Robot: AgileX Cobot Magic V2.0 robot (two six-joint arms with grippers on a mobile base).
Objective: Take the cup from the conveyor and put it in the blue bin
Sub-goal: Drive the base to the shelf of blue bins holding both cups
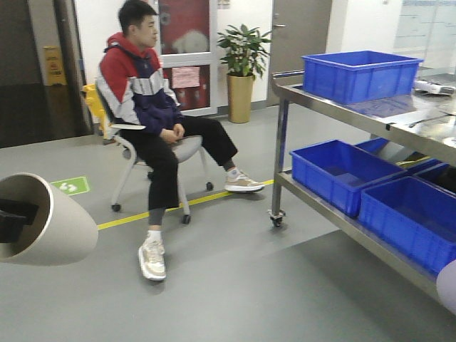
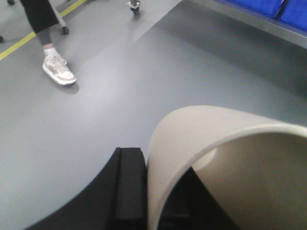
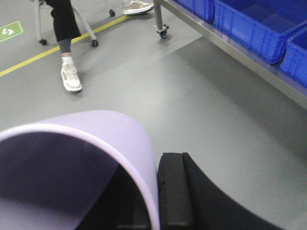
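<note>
Beige cup (image 2: 225, 158) is pinched by its wall in the left gripper's (image 2: 156, 196) jaws; the right gripper's (image 3: 151, 196) jaws clamp a lilac cup (image 3: 81, 143). Both hang well short of the blue bin (image 1: 360, 75) on the counter (image 1: 413, 125). Transport step, seemingly; next, carry over that bin, then release.

Left gripper (image 2: 152, 191) and right gripper (image 3: 151, 196), both clamped tight

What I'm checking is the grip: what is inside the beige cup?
Inside the beige cup, one black finger of the left gripper lies against its wall; the other sits outside. Otherwise only bare inner wall shows; the rest is cut off by the frame.
</note>
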